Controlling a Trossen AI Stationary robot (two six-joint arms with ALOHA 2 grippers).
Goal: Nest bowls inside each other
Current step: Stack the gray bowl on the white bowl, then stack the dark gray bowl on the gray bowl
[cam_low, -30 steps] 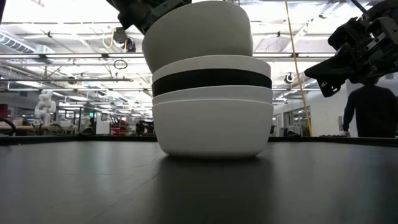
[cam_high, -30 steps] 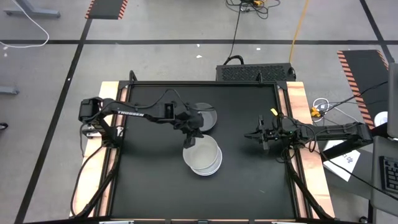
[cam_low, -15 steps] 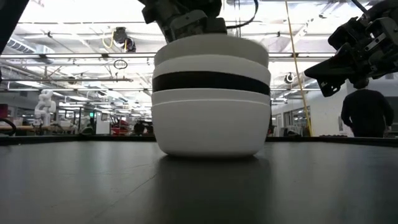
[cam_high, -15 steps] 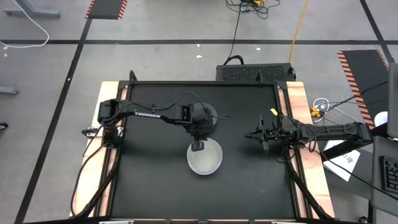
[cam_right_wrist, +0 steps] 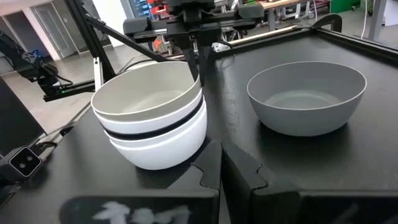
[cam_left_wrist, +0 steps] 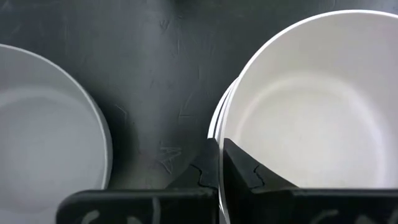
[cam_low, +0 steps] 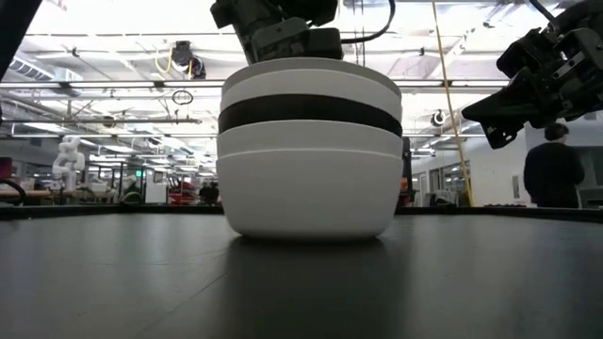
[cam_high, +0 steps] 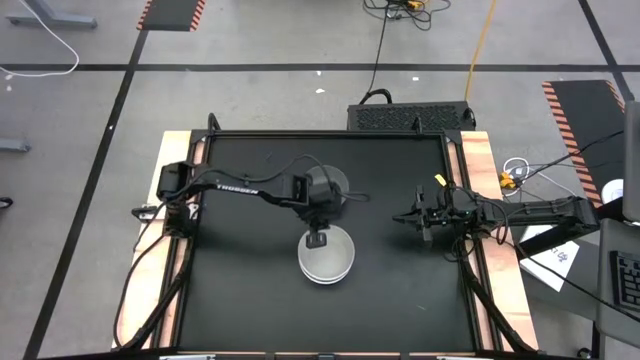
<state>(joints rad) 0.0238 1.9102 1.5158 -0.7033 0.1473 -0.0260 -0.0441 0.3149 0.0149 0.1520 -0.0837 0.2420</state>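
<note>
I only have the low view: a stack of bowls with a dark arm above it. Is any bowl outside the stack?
Observer: Yes, one grey bowl stands alone beside the stack, not touching it.
Operator: Which hand is at the stack?
Observer: The left hand, shut on the rim of the top white bowl.
Operator: And the other?
Observer: The right hand hangs shut toward the right side of the table, holding nothing.
</note>
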